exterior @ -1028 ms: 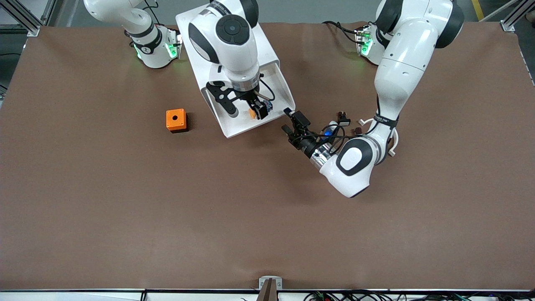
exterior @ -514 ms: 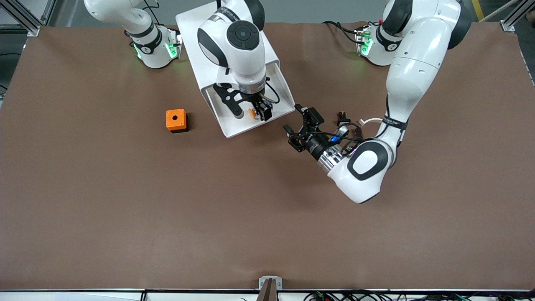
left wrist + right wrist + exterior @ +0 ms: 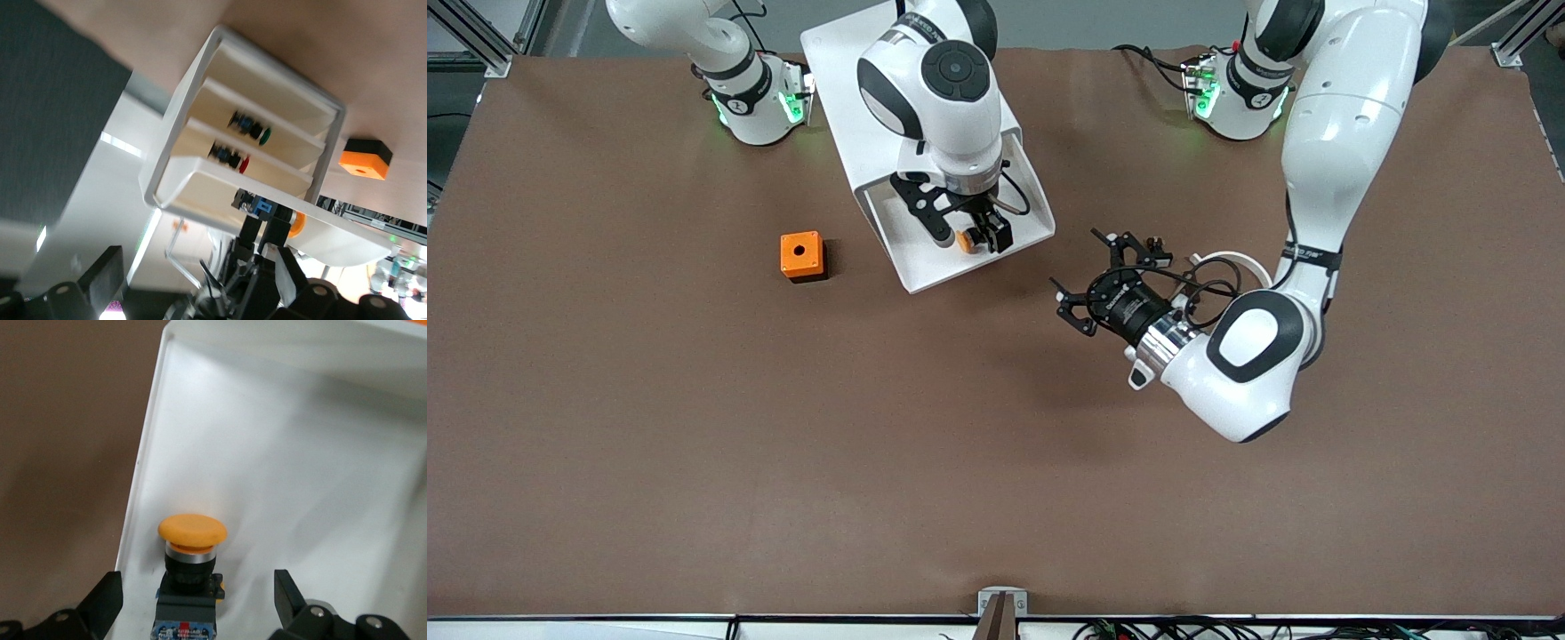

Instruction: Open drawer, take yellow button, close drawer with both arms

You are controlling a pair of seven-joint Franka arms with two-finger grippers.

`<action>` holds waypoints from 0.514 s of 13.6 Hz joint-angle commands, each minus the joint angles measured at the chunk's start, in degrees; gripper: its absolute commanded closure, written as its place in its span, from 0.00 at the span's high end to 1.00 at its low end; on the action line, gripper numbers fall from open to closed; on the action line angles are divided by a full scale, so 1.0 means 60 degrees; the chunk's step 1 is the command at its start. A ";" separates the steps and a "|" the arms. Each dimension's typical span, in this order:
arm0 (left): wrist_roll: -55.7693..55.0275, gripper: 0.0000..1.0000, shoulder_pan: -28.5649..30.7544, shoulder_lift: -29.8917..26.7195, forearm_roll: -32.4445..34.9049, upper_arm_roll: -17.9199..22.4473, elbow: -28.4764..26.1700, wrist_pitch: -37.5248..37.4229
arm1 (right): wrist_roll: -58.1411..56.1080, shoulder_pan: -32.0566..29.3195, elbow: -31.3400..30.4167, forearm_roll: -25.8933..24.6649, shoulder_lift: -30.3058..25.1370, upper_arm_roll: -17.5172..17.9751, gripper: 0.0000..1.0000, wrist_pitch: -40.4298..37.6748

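Both tools are being kept wide apart, with nothing held. Right tool [image 3: 969, 233] is being hung over the pulled-out drawer [image 3: 1021, 182], its fingers [image 3: 103, 603] set on either side of the button [image 3: 190, 570] without touching it. That button (orange cap, dark body) is being seen lying in the drawer, close to its edge. Left tool [image 3: 1089, 280] is being held high over the bare worktop [image 3: 694, 444], beside the cabinet [image 3: 845, 80]. An orange cube [image 3: 801, 256] is being left on the worktop, toward the right arm's end.
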 commanded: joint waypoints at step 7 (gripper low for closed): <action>0.2989 1.00 -0.0941 -0.1632 0.4109 0.0082 -0.0226 0.3916 | 0.0313 0.0299 0.0234 0.0054 0.0216 -0.0080 0.69 0.0125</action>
